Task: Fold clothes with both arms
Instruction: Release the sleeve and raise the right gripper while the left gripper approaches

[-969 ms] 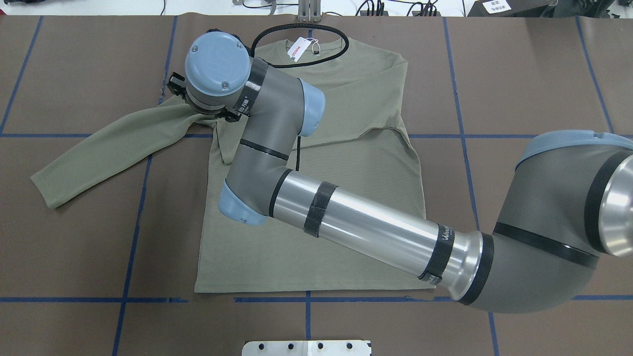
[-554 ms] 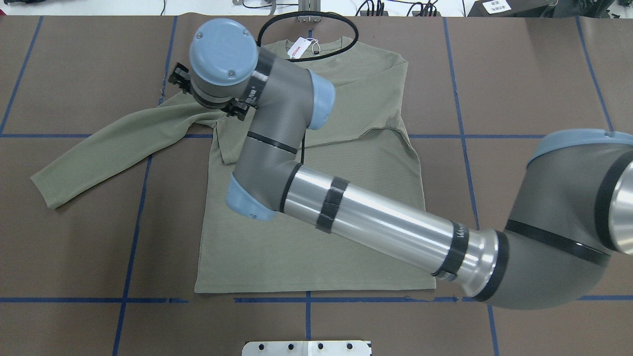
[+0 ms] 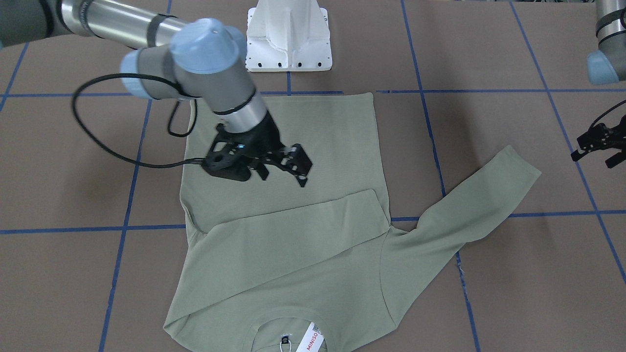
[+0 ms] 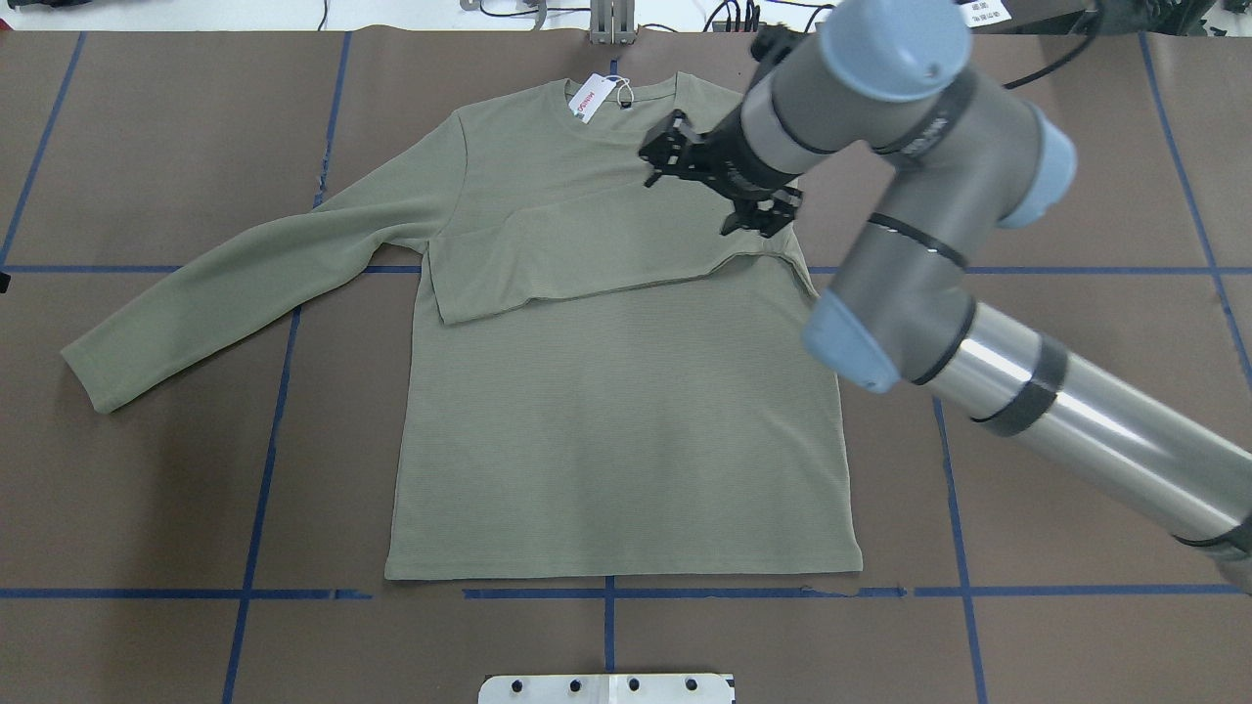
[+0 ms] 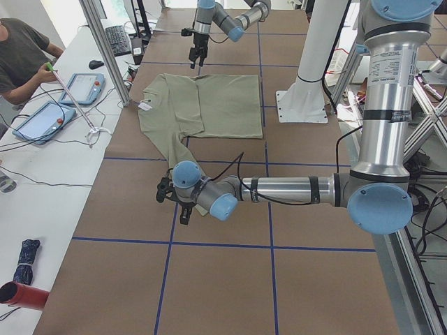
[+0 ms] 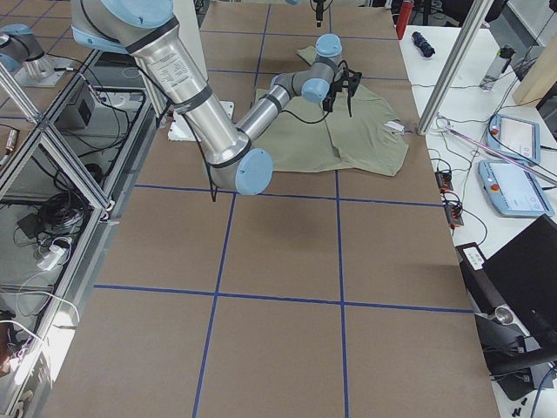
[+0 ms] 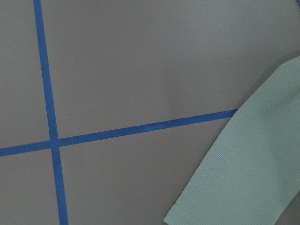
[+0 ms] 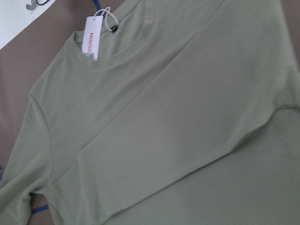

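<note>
1. While the white metal base plate (image 4: pixel 606 687) sits at the nearest edge, the sage-green long-sleeve knit shirt (image 4: pixel 626 430) lies flat just beyond it. It rests on the brown tabletop (image 4: pixel 147 489), which is marked with blue tape grid lines (image 4: pixel 256 469). The shirt's hem runs just past the nearest cross line.
2. Farther out, the shirt's right sleeve (image 4: pixel 587 244) is folded across the chest, and its end reaches the opposite side seam.
3. At about the same depth, the left sleeve (image 4: pixel 225 293) lies spread out straight on the tabletop, slanting away toward the robot's left.
4. Beyond that sleeve's cuff (image 7: pixel 243 178), the black two-finger left tool (image 3: pixel 594 152) hangs over bare tabletop. It is released, with fingers apart and nothing in them. Its wrist view shows the cuff beside a tape crossing.
5. Reaching in from the robot's right, the silver-tubed, grey-jointed right arm (image 4: pixel 1076 420) carries the black two-finger right tool (image 4: pixel 717 184) above the shirt's right shoulder. This tool is also released, fingers spread wide, grasping nothing.
6. Farthest of all, the round collar lies toward the far tabletop edge, with the white "MINISO" hang tag (image 4: pixel 590 99) resting on the neckline.
</note>
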Controlling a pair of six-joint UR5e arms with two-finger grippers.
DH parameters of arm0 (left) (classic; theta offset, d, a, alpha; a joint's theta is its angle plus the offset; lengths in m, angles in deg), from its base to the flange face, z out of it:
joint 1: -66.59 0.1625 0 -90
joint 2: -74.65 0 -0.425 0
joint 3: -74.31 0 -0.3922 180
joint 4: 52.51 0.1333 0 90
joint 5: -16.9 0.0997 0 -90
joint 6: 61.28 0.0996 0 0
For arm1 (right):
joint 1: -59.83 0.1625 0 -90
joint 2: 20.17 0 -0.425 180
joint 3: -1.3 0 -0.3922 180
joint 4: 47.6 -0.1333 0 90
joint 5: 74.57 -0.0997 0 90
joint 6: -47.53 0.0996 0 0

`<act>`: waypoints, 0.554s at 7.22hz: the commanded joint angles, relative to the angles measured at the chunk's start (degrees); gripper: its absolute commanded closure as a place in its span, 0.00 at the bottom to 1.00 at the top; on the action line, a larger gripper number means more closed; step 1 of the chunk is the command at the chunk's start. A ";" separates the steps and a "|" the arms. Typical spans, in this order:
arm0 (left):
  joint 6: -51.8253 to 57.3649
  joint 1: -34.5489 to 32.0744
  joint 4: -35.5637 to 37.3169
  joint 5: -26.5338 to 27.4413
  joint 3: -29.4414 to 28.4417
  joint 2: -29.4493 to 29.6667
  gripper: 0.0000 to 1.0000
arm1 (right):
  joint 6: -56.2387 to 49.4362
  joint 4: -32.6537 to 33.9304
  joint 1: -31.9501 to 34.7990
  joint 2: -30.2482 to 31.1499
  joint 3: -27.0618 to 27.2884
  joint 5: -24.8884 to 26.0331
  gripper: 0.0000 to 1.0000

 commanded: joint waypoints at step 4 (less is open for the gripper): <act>-3.36 7.75 -0.61 -1.44 -3.11 1.27 0.19 | -18.30 -0.56 11.78 17.63 6.89 -11.40 0.00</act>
